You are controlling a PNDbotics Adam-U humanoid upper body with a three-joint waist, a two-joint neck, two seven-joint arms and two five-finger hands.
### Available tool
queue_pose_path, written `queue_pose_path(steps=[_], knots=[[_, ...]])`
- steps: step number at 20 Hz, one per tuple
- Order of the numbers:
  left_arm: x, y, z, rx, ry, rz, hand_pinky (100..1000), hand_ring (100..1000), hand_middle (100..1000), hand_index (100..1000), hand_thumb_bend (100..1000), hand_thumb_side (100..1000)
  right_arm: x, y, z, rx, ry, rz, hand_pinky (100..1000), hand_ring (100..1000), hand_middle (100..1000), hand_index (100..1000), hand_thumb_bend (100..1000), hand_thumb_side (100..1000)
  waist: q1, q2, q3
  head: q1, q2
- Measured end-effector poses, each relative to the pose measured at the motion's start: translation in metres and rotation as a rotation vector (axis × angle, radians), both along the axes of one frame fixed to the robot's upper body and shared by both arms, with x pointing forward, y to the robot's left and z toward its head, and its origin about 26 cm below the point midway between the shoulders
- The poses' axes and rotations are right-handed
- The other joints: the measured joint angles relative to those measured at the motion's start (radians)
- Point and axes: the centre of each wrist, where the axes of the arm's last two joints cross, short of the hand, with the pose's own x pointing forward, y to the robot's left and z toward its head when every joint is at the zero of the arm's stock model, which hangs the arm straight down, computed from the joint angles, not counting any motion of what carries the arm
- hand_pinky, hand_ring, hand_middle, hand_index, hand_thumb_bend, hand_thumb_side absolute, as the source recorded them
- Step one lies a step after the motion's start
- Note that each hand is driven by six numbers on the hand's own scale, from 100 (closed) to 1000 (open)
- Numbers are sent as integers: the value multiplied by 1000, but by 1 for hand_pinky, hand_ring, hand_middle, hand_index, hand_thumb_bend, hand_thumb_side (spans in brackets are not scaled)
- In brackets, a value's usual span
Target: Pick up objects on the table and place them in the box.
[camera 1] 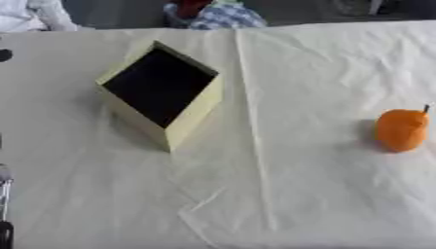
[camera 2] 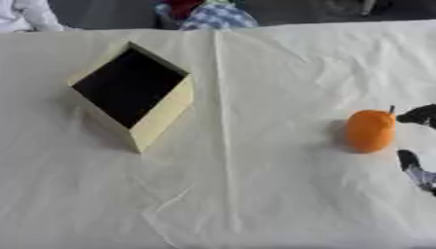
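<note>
The small orange pear-shaped fruit with a dark stem (camera 2: 370, 131) is flanked by the right robot hand (camera 2: 419, 146), fingers spread for grasping, nothing held; the pale yellow open box (camera 1: 191, 119) is seen well left of it on the cloth-covered desk (camera 1: 281, 194); the left robot hand's (camera 1: 5, 214) state cannot be told.

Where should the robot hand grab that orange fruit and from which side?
Wrap the orange fruit around its rounded middle, coming from the right, where the right robot hand already flanks it. It stands upright, thin stem on top, so the sides are free.

Orange fruit (camera 1: 401, 129), yellow black-lined box (camera 1: 192, 116)
</note>
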Motion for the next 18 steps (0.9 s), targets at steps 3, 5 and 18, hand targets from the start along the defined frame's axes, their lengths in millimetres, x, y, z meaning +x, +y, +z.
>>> queue_pose_path(steps=[3, 5, 18], knots=[[0, 0, 0, 4, 1, 2, 715, 744, 767, 729, 100, 812, 0, 0, 0, -14, 15, 15, 818, 851, 797, 889, 269, 446, 0, 0, 0, -3, 0], [0, 0, 0, 5, 1, 1, 715, 744, 767, 729, 100, 812, 1, 1, 1, -20, 19, 20, 811, 847, 793, 888, 282, 401, 0, 0, 0, -5, 0], [0, -2, 0, 25, 11, -18, 714, 744, 767, 728, 100, 808, 17, 10, 34, -20, 4, 28, 803, 851, 792, 887, 311, 305, -3, -9, 3, -24, 0]])
